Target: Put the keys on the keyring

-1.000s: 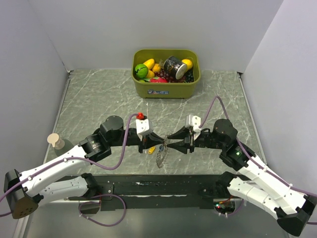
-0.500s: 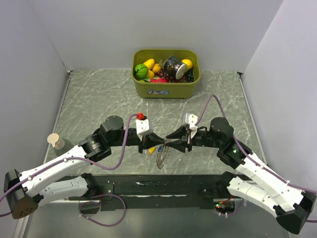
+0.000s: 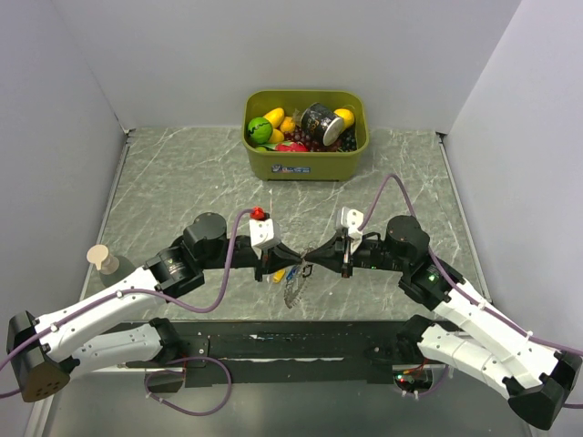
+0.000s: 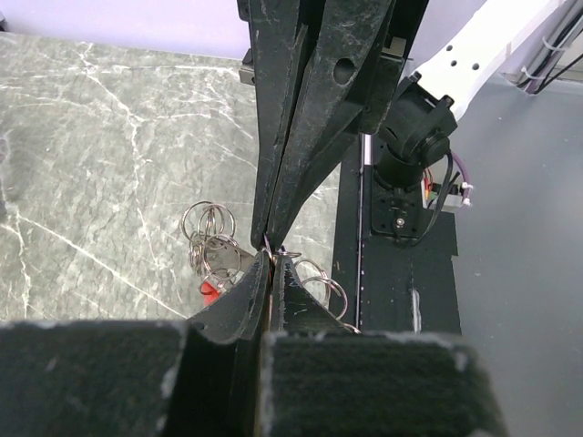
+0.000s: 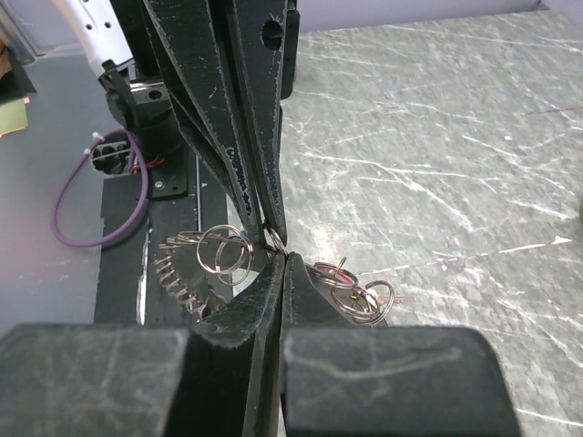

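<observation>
Tip to tip, the left gripper (image 3: 293, 262) and right gripper (image 3: 311, 263) both clamped one small split ring (image 5: 273, 238), seemingly steadying it for the keyring (image 3: 293, 289) below.

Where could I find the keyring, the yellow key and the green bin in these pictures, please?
keyring (image 3: 293, 291), top view, on its grey rim below the two arms' tips.
yellow key (image 3: 280, 273), top view, on its plastic head.
green bin (image 3: 339, 160), top view, on its front wall.
</observation>
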Controlling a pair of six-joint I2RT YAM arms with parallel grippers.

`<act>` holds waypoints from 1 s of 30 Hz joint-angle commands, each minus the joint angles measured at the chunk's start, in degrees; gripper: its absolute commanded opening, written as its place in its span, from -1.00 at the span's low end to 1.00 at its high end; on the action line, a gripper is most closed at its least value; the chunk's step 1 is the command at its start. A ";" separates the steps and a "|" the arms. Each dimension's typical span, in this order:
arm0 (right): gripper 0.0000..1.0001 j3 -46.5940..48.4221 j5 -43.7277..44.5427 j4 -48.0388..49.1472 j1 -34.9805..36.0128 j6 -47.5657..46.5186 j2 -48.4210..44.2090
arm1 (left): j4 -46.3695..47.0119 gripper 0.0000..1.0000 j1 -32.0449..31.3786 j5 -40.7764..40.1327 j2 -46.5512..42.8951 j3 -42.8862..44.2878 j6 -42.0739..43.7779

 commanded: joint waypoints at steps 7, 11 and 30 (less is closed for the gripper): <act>-1.00 1.33 1.52 1.19 -0.19 0.01 -1.58 | -5.64 -0.57 -0.12 -9.28 -3.75 1.82 0.39; -1.00 1.59 1.08 1.11 -0.27 0.01 -1.23 | -6.53 0.21 -0.20 -15.35 -7.01 0.68 -2.23; -1.00 3.70 -2.25 -2.85 -0.19 -2.44 0.96 | -14.51 0.36 -0.20 0.10 1.59 11.03 3.54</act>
